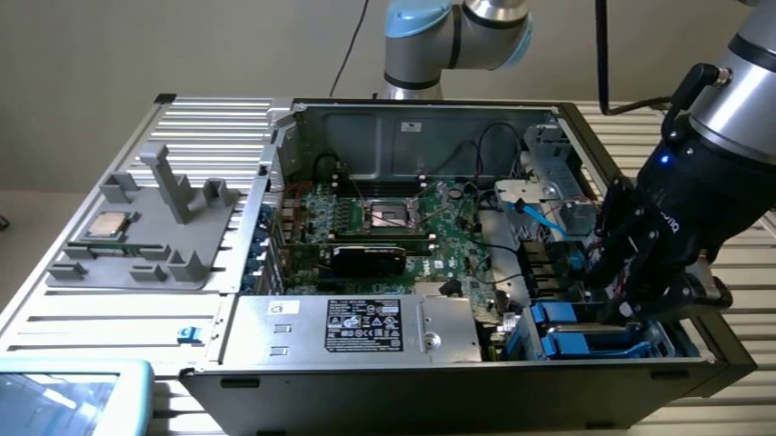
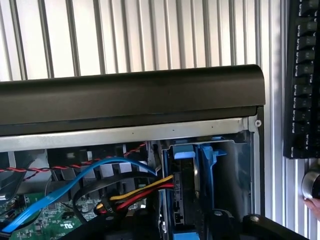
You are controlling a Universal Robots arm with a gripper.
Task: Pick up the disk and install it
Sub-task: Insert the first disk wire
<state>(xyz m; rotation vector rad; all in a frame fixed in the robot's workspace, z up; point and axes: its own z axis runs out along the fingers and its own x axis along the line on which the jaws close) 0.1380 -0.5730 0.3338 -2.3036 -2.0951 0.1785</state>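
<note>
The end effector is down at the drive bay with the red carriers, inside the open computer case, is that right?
No: the carriers are blue, not red, as the exterior view shows. The end effector is indeed down at the drive bay inside the open computer case.

Robotics lab bench, slatted aluminium table [image 1: 206, 118], opened computer tower [image 1: 401, 400], robot arm [image 1: 455, 41], grey parts fixture [image 1: 145, 241]
</note>
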